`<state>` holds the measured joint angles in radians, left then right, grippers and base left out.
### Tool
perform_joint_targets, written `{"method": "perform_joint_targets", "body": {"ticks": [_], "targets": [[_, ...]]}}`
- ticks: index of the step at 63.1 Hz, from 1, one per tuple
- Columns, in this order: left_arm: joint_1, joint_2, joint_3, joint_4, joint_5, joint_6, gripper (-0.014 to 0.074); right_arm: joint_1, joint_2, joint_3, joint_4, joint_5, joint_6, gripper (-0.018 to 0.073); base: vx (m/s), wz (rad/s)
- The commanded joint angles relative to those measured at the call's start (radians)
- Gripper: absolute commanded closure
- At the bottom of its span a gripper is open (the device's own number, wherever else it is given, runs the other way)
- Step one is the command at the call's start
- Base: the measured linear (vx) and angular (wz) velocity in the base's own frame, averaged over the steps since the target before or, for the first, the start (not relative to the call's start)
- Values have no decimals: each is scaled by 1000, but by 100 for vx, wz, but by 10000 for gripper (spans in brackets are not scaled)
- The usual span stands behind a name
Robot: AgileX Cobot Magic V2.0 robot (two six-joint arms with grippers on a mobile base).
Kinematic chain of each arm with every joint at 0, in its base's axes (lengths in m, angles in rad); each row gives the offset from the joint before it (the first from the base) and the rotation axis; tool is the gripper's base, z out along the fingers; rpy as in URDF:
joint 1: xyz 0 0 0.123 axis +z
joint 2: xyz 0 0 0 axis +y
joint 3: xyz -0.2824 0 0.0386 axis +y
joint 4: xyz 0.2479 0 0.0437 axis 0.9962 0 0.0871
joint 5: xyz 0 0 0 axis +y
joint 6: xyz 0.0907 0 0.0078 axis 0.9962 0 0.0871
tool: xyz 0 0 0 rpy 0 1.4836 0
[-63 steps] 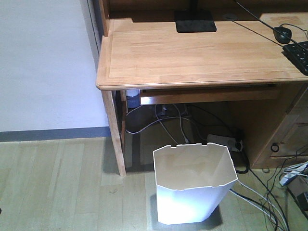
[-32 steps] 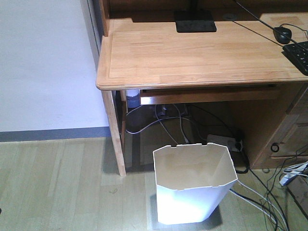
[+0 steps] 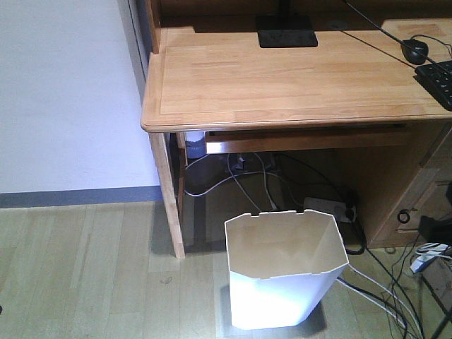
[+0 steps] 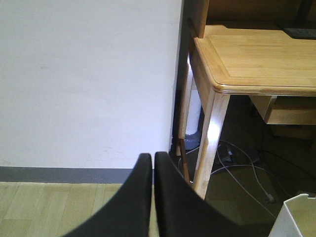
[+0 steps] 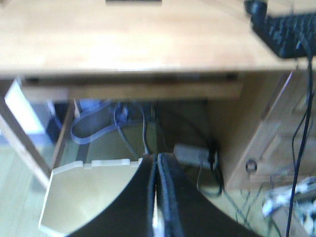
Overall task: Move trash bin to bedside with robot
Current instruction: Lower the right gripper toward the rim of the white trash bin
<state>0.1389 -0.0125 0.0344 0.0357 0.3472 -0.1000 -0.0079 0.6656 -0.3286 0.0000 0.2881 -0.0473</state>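
Note:
The white trash bin (image 3: pixel 286 272) stands upright on the wood floor in front of the desk, its cream inside bare. In the right wrist view my right gripper (image 5: pixel 157 157) is shut with nothing in it, hanging above and apart from the bin (image 5: pixel 89 192), near its right side. A black part of that arm (image 3: pixel 432 229) shows at the right edge of the front view. My left gripper (image 4: pixel 153 155) is shut and holds nothing, pointing at the white wall left of the desk; the bin's corner (image 4: pixel 301 217) lies low to its right. The bedside is out of view.
The light wooden desk (image 3: pixel 282 78) carries a keyboard (image 3: pixel 438 81) and a mouse (image 3: pixel 414 49). Its leg (image 3: pixel 168 191) stands left of the bin. Loose cables (image 3: pixel 385 293) and a power strip (image 3: pixel 328 207) lie under the desk and right of the bin.
A black part of the right arm has come into the front view at the right edge. The trash bin has not moved.

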Motion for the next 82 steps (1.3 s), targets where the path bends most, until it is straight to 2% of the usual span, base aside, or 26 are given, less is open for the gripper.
{"method": "perform_joint_targets", "body": {"ticks": [1, 18, 27, 33, 50, 57, 69, 73, 82], "targets": [[-3, -14, 3, -2, -66, -4, 603, 0, 64, -35, 6, -60, 1, 568, 0, 0], [-3, -14, 3, -2, -66, -4, 603, 0, 121, -35, 27, -54, 31, 555, 0, 0], [-3, -14, 3, -2, -66, -4, 603, 0, 121, -35, 25, -21, 31, 487, 0, 0], [-3, -14, 3, -2, -66, -4, 603, 0, 121, -35, 25, -15, 31, 400, 0, 0], [-3, -14, 3, -2, -66, -4, 603, 0, 121, -35, 20, -8, 30, 36, 0, 0], [-3, -14, 3, -2, -66, -4, 603, -1, 121, -35, 0, -9, 29, -35, 0, 0], [-3, -14, 3, -2, -66, -4, 603, -1, 121, -35, 0, -23, 40, -36, 0, 0], [-3, -14, 3, -2, -66, -4, 603, -1, 121, -37, 43, -18, 66, -22, 0, 0], [-3, -14, 3, -2, -66, -4, 603, -1, 192, -115, 47, 51, 47, 7, 0, 0]]}}
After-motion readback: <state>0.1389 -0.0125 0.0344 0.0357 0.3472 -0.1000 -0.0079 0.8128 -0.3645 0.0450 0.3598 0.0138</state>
